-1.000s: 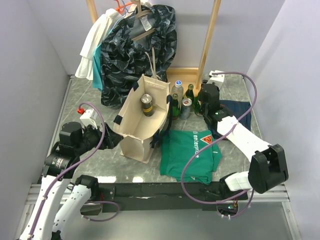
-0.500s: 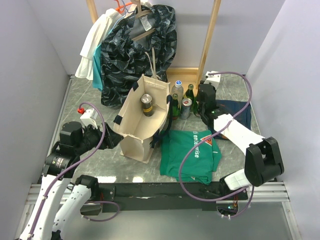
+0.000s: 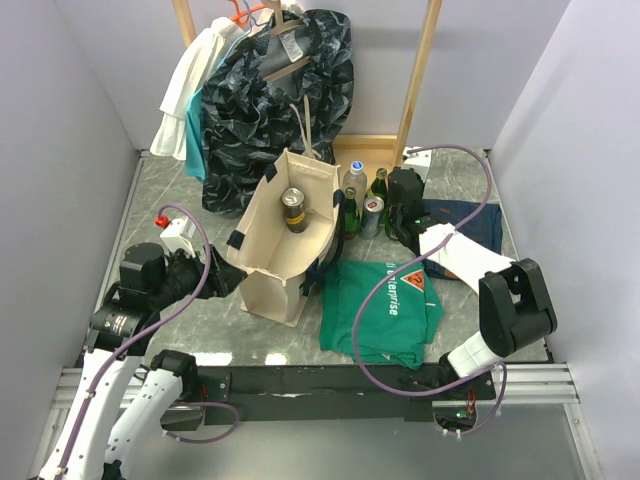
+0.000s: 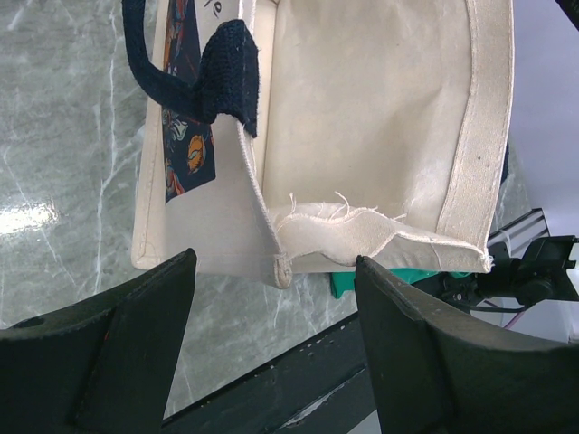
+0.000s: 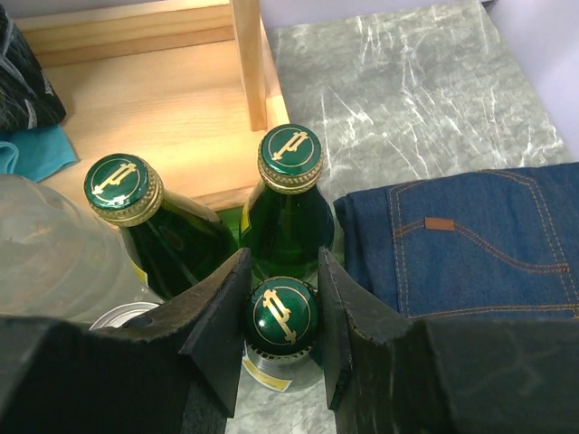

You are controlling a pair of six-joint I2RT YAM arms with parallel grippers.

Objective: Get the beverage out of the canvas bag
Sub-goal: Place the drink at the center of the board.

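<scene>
Top external: canvas bag stands open mid-table, beverage, a dark can, upright inside twd the far end. Left gripper sits at bag's near-left corner. Left wrist cam adds: jaws wide apart, frayed bag edge right at the tips, can out of that view. Right wrist cam alone shows right gripper clamped on a green bottle cap, outside the bag, beside jeans.

Upright beverage inside open canvas bag
</scene>
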